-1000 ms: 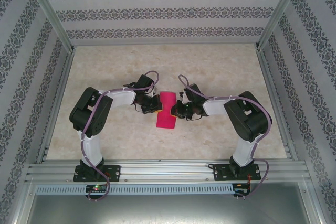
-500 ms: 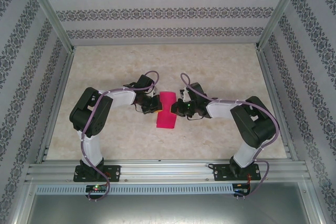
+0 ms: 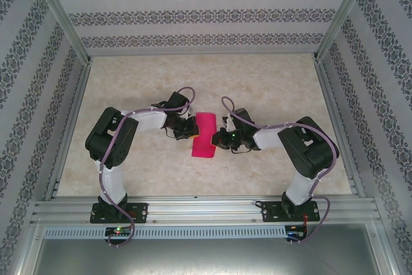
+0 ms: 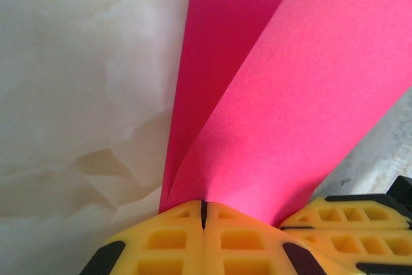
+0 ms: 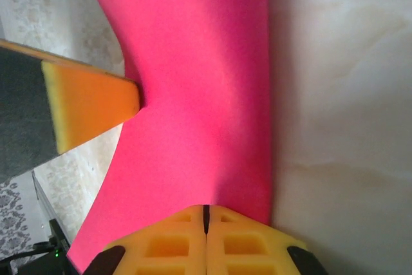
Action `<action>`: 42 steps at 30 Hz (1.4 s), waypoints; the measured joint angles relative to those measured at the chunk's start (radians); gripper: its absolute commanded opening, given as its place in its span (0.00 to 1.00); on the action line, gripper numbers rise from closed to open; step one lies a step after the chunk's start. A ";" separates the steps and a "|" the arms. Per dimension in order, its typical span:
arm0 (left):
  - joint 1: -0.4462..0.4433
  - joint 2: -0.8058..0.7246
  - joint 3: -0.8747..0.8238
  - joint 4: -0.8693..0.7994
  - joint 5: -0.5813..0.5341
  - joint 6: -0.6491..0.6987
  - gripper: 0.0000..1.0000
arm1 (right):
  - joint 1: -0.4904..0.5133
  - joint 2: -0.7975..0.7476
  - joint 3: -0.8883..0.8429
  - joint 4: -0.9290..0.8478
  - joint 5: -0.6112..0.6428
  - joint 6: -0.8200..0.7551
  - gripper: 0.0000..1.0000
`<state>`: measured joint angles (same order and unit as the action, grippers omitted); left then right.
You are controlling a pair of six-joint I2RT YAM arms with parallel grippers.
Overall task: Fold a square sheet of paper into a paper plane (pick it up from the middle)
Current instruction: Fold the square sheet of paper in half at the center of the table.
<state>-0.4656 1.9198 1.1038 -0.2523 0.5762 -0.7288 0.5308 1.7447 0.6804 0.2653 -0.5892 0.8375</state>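
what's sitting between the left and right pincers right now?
The square sheet of paper, partly folded, spans the gap in the top view; the left pincer and the right pincer each pinch an opposite edge.

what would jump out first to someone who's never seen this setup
The magenta-pink sheet of paper catches the eye at once, bright against the pale marbled table, mid-table between the two arms. The left gripper is shut on its left edge and the right gripper on its right edge, and the sheet bends between them.
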 measured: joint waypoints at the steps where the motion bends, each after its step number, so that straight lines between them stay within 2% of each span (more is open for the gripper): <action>1: 0.000 0.000 0.000 0.000 0.000 0.000 0.00 | 0.004 -0.009 0.000 -0.003 0.000 0.000 0.07; 10: 0.000 0.000 0.000 0.000 0.000 0.003 0.00 | 0.043 -0.043 -0.005 -0.001 -0.002 0.000 0.06; 21: 0.000 0.000 0.000 0.000 0.000 0.007 0.00 | 0.041 -0.018 -0.086 0.117 -0.007 0.027 0.06; 32: 0.000 0.000 0.000 0.000 0.000 0.011 0.00 | 0.071 -0.151 -0.086 0.031 0.023 0.023 0.06; 42: 0.000 0.000 0.000 0.000 0.000 0.011 0.00 | 0.087 -0.087 -0.119 0.028 0.039 0.024 0.05</action>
<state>-0.4656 1.9198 1.1038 -0.2523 0.5766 -0.7181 0.6178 1.6573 0.5610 0.2935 -0.5507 0.8616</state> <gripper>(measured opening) 0.061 0.055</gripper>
